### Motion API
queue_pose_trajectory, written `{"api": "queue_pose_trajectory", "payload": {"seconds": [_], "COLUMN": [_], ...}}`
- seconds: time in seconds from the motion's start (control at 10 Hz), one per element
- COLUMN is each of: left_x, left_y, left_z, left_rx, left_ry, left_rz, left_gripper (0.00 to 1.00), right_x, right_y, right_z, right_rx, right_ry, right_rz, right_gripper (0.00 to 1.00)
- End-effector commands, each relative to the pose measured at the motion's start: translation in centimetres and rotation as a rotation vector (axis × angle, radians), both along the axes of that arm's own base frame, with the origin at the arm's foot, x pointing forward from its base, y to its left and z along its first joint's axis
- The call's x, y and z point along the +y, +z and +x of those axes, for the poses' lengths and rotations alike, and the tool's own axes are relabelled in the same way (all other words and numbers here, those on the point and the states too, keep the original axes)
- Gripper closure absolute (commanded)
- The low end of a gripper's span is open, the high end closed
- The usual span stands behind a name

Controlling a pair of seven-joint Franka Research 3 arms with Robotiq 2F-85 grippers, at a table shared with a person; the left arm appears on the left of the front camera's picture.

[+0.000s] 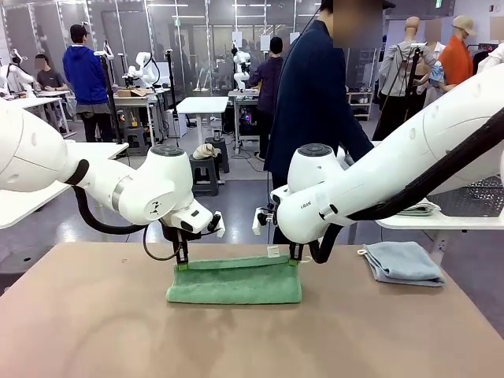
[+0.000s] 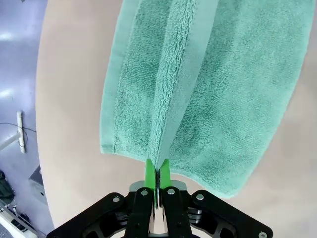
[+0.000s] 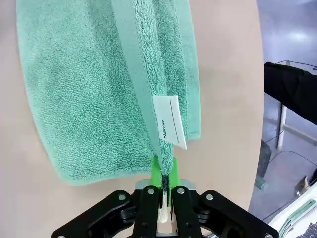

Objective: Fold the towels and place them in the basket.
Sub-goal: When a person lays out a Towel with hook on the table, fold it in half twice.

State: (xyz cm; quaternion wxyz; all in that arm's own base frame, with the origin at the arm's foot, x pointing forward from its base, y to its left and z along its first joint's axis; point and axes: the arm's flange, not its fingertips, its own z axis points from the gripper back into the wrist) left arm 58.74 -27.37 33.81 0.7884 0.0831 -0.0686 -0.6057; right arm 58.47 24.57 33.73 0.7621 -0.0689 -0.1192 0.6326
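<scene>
A green towel [image 1: 236, 282] lies doubled over at the table's middle, its upper hem lifted a little. My left gripper [image 1: 182, 266] is shut on that hem's left end and my right gripper [image 1: 294, 260] on its right end. In the left wrist view the green pads [image 2: 150, 171] pinch the towel [image 2: 223, 89] along its hem. The right wrist view has the gripper [image 3: 167, 168] shut on the towel [image 3: 89, 89] just below a white label [image 3: 169, 121]. A pale blue towel [image 1: 403, 261] lies folded at the table's right. The dark lattice basket [image 1: 476, 201] stands on a white side table at far right.
A person in a dark jacket [image 1: 315, 102] stands at the far side of the table [image 1: 94, 331], behind my right arm. The white side table [image 1: 441, 222] on the right also carries a folded cloth. Bare tan tabletop runs in front of and left of the green towel.
</scene>
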Motion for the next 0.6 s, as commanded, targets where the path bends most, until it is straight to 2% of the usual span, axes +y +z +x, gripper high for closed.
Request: {"api": "queue_pose_trajectory", "payload": {"seconds": [0.0, 0.1, 0.2, 0.3, 0.4, 0.5], "left_x": [0.0, 0.1, 0.2, 0.2, 0.4, 0.6], "left_y": [-0.3, -0.4, -0.5, -0.3, 0.1, 0.5], "left_z": [0.7, 0.6, 0.5, 0.5, 0.3, 0.2], "left_rx": [-0.01, -0.014, -0.034, -0.054, -0.076, -0.096], "left_ry": [0.038, 0.04, 0.035, 0.043, 0.052, 0.064], "left_rz": [0.032, 0.028, 0.019, 0.018, 0.019, 0.019], "left_gripper": [1.0, 1.0, 0.77, 0.77, 0.57, 0.74], "right_x": [0.2, 0.2, 0.2, 0.1, 0.0, -0.2], "right_y": [-0.8, -1.1, -1.1, -0.8, -0.6, -0.3], "right_z": [0.7, 0.8, 0.7, 0.7, 0.4, 0.2], "right_rx": [-0.027, -0.032, -0.033, -0.048, -0.062, -0.075], "right_ry": [-0.007, 0.003, 0.002, 0.002, 0.0, -0.001], "right_rz": [0.011, 0.02, 0.025, 0.028, 0.029, 0.027], "right_gripper": [1.0, 1.0, 0.77, 0.73, 0.57, 0.53]}}
